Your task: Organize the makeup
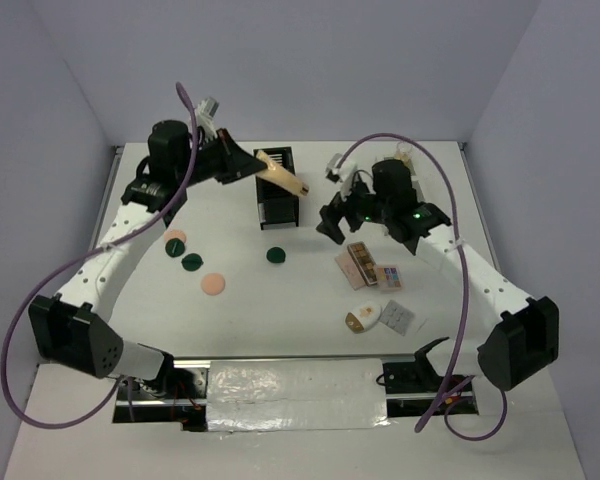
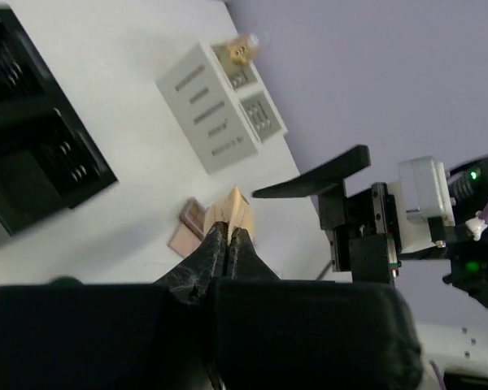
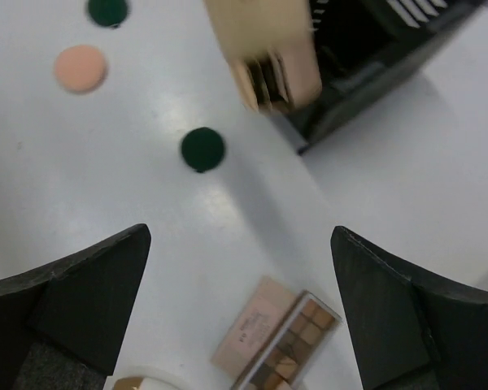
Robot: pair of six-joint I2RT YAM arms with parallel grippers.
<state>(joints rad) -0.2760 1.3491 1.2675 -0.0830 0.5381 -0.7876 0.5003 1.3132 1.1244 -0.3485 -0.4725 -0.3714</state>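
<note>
My left gripper [image 1: 248, 165] is shut on a long beige item [image 1: 283, 179] and holds it tilted over the black slotted organizer [image 1: 277, 205]. In the left wrist view the fingertips [image 2: 218, 237] pinch the item [image 2: 232, 211]. My right gripper [image 1: 332, 226] is open and empty above the table. In its wrist view [image 3: 240, 292] it hangs over an eyeshadow palette [image 3: 281, 341]. Three dark green compacts [image 1: 276, 255] [image 1: 193, 262] and two peach puffs [image 1: 213, 284] [image 1: 174, 241] lie left of centre. More palettes [image 1: 357, 265] [image 1: 388, 277] [image 1: 397, 317] and a white-gold oval compact [image 1: 363, 320] lie on the right.
A white grid-sided organizer [image 2: 220, 110] stands at the back right with a gold-capped bottle [image 2: 242, 50] in it. It is mostly hidden behind the right arm in the top view. The table's near edge carries a foil strip [image 1: 290, 385].
</note>
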